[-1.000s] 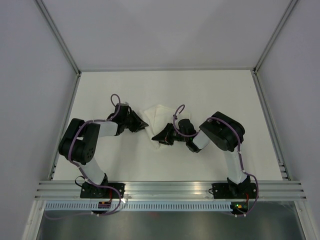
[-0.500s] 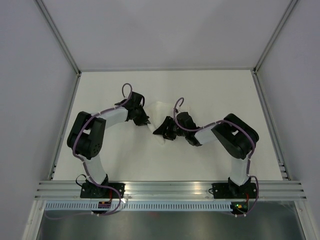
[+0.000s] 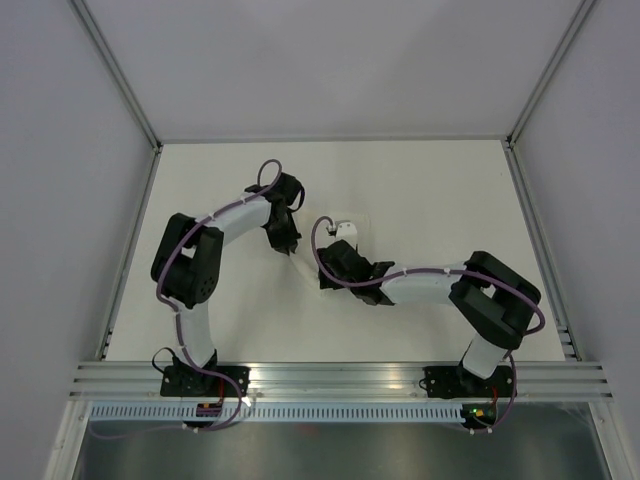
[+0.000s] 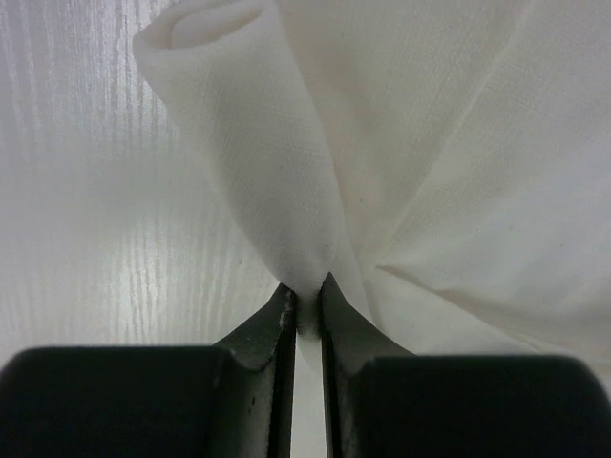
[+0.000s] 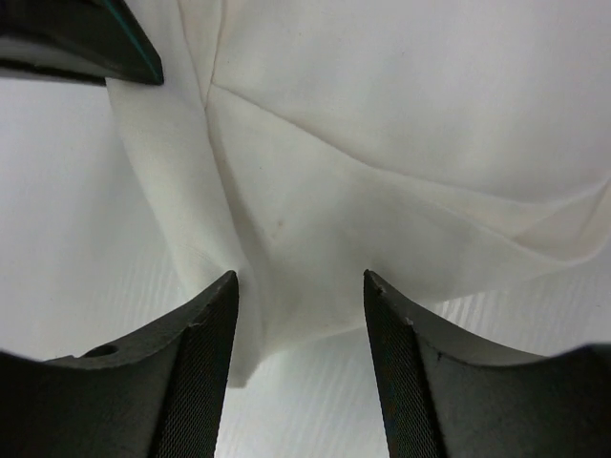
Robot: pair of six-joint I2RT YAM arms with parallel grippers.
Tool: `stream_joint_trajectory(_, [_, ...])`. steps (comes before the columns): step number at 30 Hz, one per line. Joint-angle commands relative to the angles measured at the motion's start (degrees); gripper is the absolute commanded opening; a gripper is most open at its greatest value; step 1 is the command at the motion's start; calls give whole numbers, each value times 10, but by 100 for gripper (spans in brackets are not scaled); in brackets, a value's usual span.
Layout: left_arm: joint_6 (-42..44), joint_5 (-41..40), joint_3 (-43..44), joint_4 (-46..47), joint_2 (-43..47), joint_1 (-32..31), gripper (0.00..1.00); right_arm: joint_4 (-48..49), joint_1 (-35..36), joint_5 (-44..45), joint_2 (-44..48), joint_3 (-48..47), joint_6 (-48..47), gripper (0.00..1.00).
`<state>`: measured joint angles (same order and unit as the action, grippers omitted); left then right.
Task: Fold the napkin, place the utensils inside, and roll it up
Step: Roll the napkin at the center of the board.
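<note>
The white napkin (image 4: 430,143) lies crumpled on the white table, with one edge curled into a loose tube (image 4: 215,29). My left gripper (image 4: 304,286) is shut on a narrow pinched fold of it. My right gripper (image 5: 299,281) stands open, with the napkin's (image 5: 382,143) near edge lying between its fingers and untouched by them. In the top view the left gripper (image 3: 290,243) and right gripper (image 3: 328,275) face each other closely mid-table, hiding most of the cloth. A dark wedge with a teal edge (image 5: 86,43) meets the napkin's far fold; it is my left gripper's jaw.
The white table (image 3: 430,190) is walled by grey panels at the back and both sides. An aluminium rail (image 3: 340,375) runs along the near edge by the arm bases. Purple cables loop over both wrists.
The left arm has swung right and toward the back and shut on a napkin fold. The right arm has stretched left, and its jaws have opened off the cloth.
</note>
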<state>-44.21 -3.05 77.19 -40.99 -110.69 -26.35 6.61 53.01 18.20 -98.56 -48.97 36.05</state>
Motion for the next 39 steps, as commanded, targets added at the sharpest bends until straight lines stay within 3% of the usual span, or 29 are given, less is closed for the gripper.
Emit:
stream_joint_trajectory(1, [51, -21, 43, -103, -27, 0, 2, -35, 25, 111, 41, -13, -83, 61])
stream_joint_trajectory(8, [76, -48, 87, -168, -65, -6, 2, -31, 102, 157, 45, -53, -124, 62])
stream_joint_trajectory(17, [77, -80, 111, -218, -75, -18, 2, -84, 189, 235, -87, -192, -155, 62])
stream_joint_trajectory(27, [77, -78, 121, -226, -85, -27, 2, -134, 209, 297, -190, -271, -141, 60])
stream_joint_trajectory(33, [77, -78, 122, -226, -87, -27, 2, -135, 214, 323, -207, -278, -145, 55])
stream_joint_trajectory(39, [76, -78, 124, -226, -86, -27, 2, -157, 234, 353, -229, -319, -165, 57])
